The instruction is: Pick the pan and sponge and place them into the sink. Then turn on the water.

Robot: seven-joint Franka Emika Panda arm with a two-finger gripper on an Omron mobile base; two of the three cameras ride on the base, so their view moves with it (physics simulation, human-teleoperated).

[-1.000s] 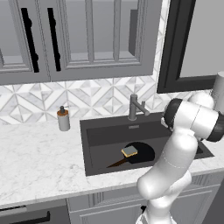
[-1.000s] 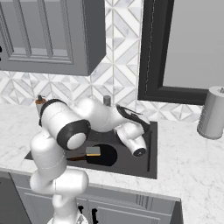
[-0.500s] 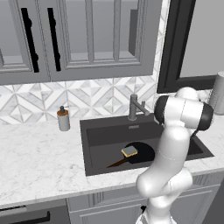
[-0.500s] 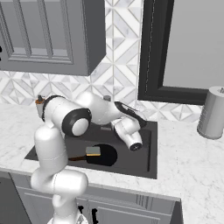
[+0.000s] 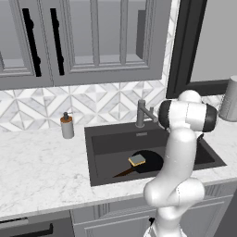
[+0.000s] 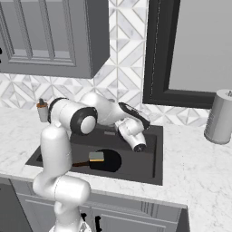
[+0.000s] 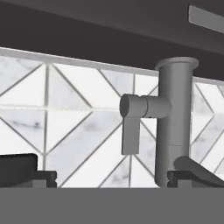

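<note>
With the pan (image 5: 149, 162) and sponge (image 5: 137, 160) lying in the sink (image 5: 106, 142) (sponge on the pan's 9 o'clock rim), the gripper (image 7: 109, 177) stood spread, faucet (image 7: 168, 127) at its 1 o'clock, seemingly lined up for the water.

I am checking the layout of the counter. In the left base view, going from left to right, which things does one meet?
Soap dispenser → sponge on the pan in the sink → grey canister at the far right.
</note>
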